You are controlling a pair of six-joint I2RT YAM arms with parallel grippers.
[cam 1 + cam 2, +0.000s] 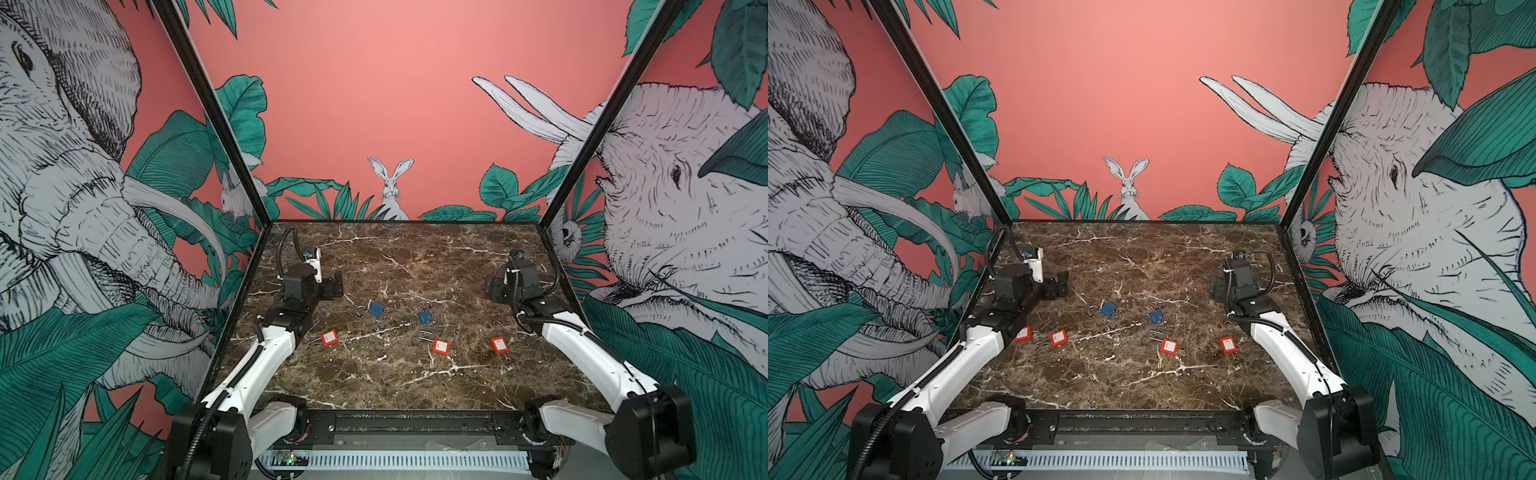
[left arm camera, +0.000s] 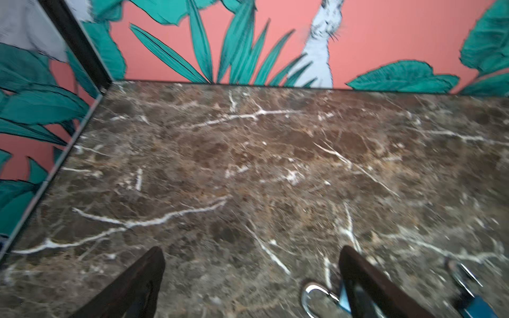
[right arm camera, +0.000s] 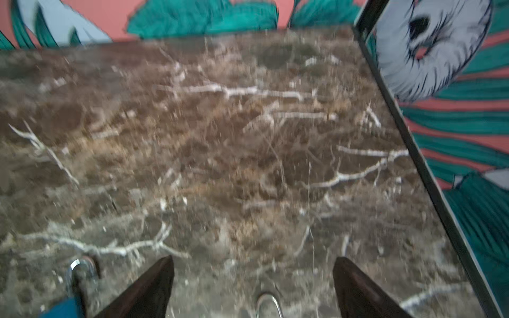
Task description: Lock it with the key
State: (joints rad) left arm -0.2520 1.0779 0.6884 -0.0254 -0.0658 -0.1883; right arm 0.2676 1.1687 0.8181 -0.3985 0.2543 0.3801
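Two blue square padlocks lie near the middle of the brown, white-veined marble tabletop (image 1: 395,382). The left blue padlock (image 1: 376,309) has its silver shackle (image 1: 360,310) on its left side. The right blue padlock (image 1: 426,318) lies a little nearer and to the right.

Four red square padlocks lie in a rough row nearer than the blue ones. The first red padlock (image 1: 1022,334) lies beside the left arm, and the second red padlock (image 1: 1058,338) is just right of it. The third red padlock (image 1: 1169,347) lies near-right of the right blue padlock, and the fourth red padlock (image 1: 1228,345) is farthest right.

A thin silver loop (image 1: 424,335) lies just far-left of the third red padlock. A small silver ring (image 1: 497,322) lies just beyond the fourth. Whether either is the key I cannot tell.

The left claw (image 1: 334,286) sits far-left of the left blue padlock, near it but apart. Its dark fingers (image 2: 132,286) are spread wide with mostly bare marble between them. That padlock's shackle shows just beside one finger.

The right claw (image 1: 494,289) sits far-right of the right blue padlock, well apart. Its jaws also stand wide and hold nothing. In the right wrist view the small silver ring lies between the fingers, ungripped.
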